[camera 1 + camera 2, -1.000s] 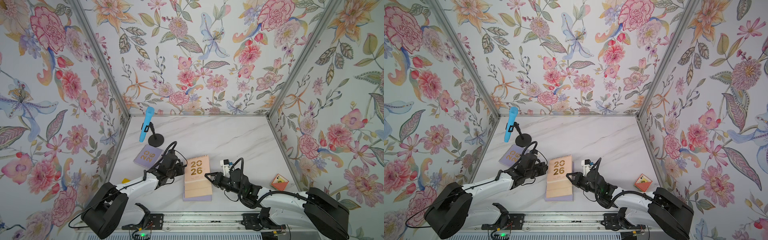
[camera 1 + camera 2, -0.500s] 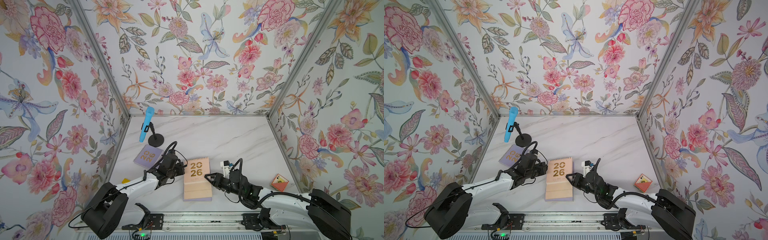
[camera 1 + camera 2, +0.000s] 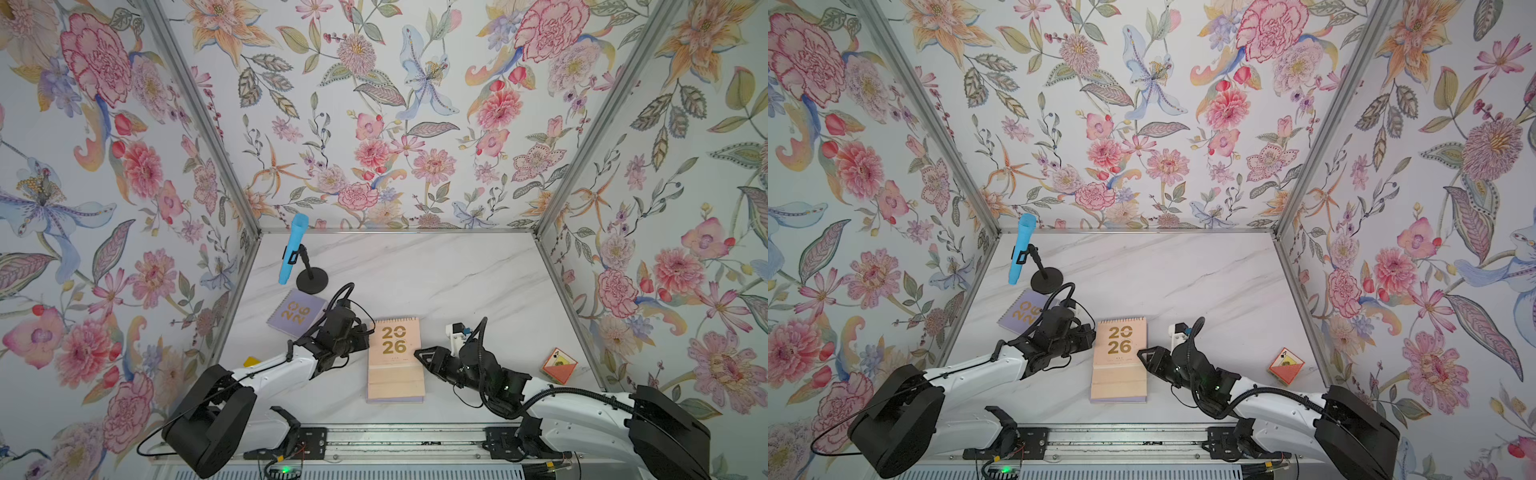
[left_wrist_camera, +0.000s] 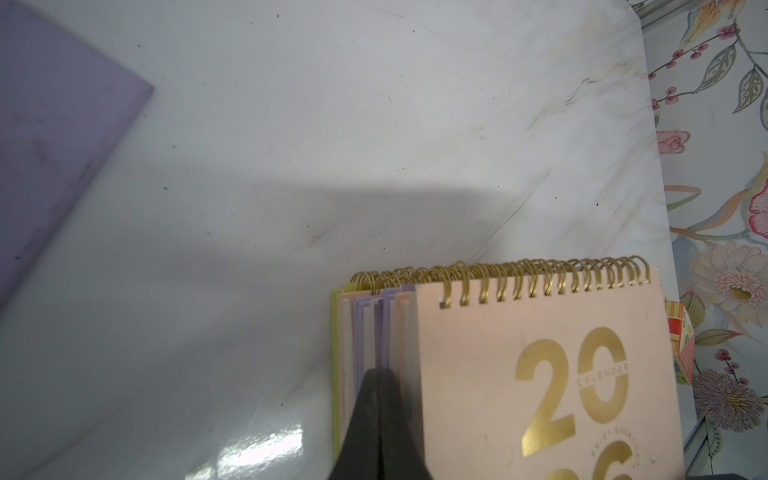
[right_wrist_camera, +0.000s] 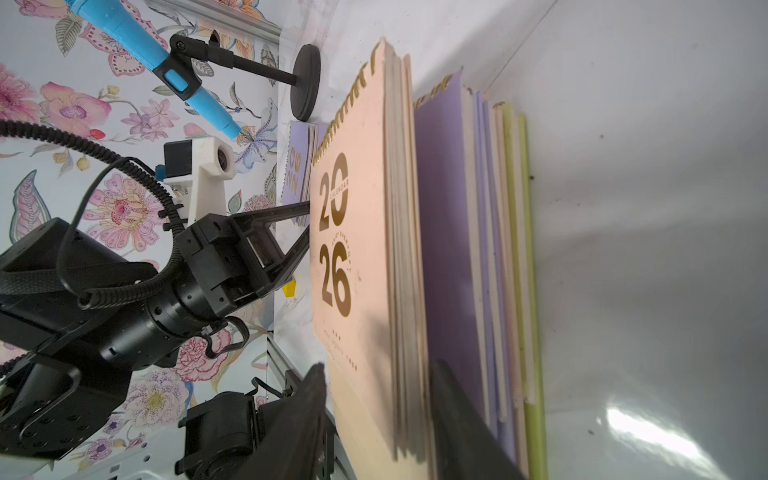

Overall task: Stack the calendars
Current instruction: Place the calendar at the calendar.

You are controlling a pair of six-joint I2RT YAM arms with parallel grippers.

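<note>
A stack of calendars (image 3: 395, 361) lies flat mid-table, a peach one with gold "2026" on top, with lilac, peach and yellow-green ones (image 5: 513, 249) under it. One more lilac calendar (image 3: 296, 312) lies apart at the back left. My left gripper (image 4: 380, 372) is shut, its tip against the stack's left side (image 3: 366, 332). My right gripper (image 5: 378, 365) is open at the stack's right edge (image 3: 419, 355). One of its fingers (image 5: 307, 415) is above the top peach calendar and the other sits under it, neither pressing.
A blue microphone (image 3: 293, 249) on a black stand (image 3: 311, 280) stands at the back left, close to the loose lilac calendar. An orange box sits near the right wall. A small yellow block (image 3: 251, 360) lies by the left arm. The rail (image 3: 395, 436) runs along the front.
My right gripper has opened and let go of the top peach calendar, which now rests on the stack. The left arm has stayed put.
</note>
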